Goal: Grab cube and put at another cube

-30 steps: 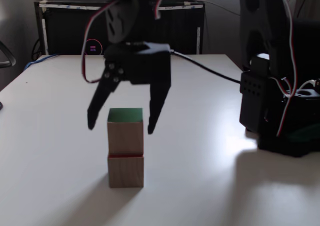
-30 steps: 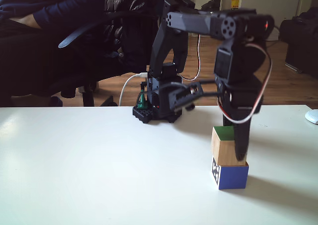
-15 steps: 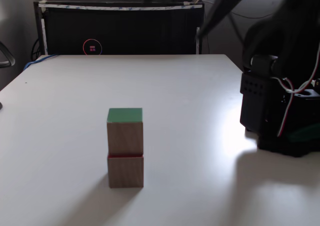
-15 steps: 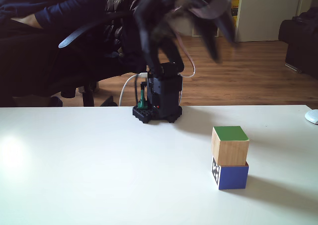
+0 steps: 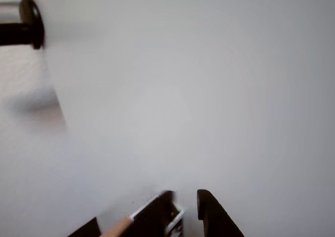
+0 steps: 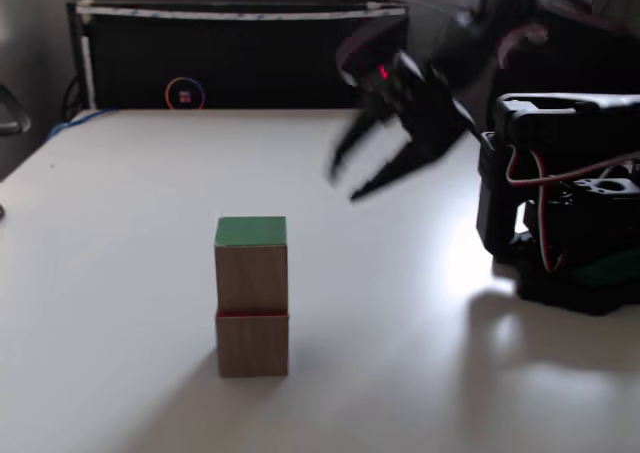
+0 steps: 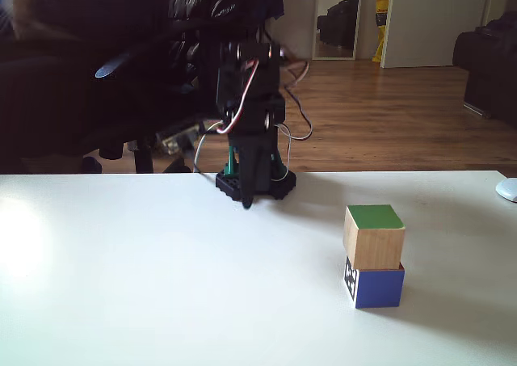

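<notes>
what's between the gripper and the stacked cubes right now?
Nothing: bare white table separates the gripper from the cube stacked on another cube, seen in both fixed views.

Bright room around a smooth white table (image 7: 121,285).
Warm brown wooden floor (image 7: 380,115) beyond, white door (image 7: 432,18) at the back, dark padded chair (image 7: 137,67) behind; black cabinet (image 6: 240,58) along the far table edge in a fixed view.

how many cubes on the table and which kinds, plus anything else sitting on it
wood cube with green top: 1, stacked on the other cube
cube with black-and-white tag and blue side: 1, on the white table
robot arm base: 1, its pincer nearly closed and empty
white object at the table edge: 1, too cropped to identify
total: 4
</notes>
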Controlling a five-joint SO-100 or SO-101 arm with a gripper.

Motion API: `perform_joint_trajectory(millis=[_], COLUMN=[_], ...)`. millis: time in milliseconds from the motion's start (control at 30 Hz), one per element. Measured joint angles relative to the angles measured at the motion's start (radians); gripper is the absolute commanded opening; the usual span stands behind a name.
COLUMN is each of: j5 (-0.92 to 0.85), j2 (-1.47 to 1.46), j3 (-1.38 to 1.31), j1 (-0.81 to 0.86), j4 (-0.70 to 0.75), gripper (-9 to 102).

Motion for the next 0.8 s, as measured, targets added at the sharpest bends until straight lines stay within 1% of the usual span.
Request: perform_joint_trajectory(millis=[133,267,800], j5=[-0.035,-0.040,-0.060], j2=[0.049,0.067,0.072], j3=[0.106,0.117,0.117], j1=[-0.008,0.005,0.023], j4=[0.018,0.038,0.038], gripper=[0,0,0])
